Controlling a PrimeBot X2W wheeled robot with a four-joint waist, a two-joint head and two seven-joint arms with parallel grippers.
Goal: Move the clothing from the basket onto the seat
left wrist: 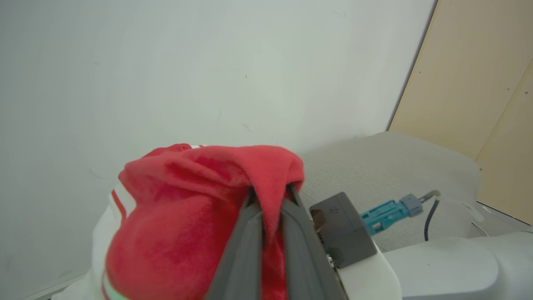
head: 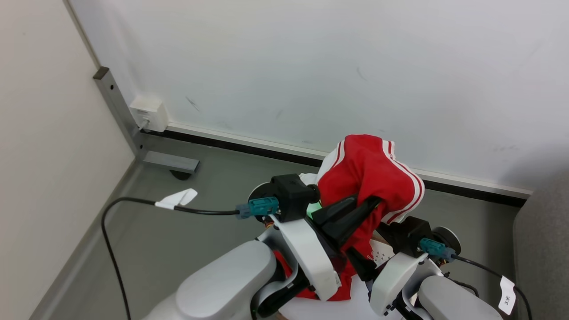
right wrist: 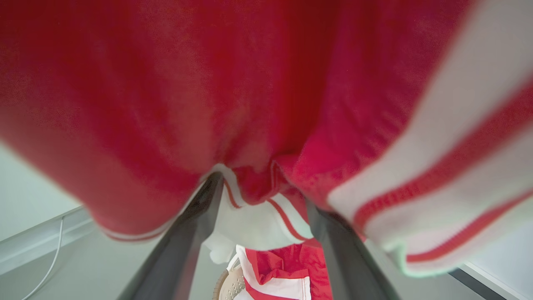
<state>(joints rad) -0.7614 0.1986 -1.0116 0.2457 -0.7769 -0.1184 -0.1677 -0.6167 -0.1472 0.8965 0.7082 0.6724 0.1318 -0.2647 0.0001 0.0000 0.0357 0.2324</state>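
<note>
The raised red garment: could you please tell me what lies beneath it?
Beneath it, more red clothing lies in the basket; the raised garment covers part of the basket.

Small white paper tag (head: 506, 300) hanging on the thin black cable (head: 472, 262) is showing "3米", printed sideways; nothing else is reading legibly.

Scuffed white wall (head: 311, 66), grey floor (head: 178, 253), beige panel (head: 44, 133)

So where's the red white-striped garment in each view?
Head view: red white-striped garment centre, bunched over the shut left gripper.
Left wrist view: garment lower centre-left, pinched at the gripper's tips.
Right wrist view: garment across the top, above the open right gripper.
Shared landmark: white wall behind.
</note>
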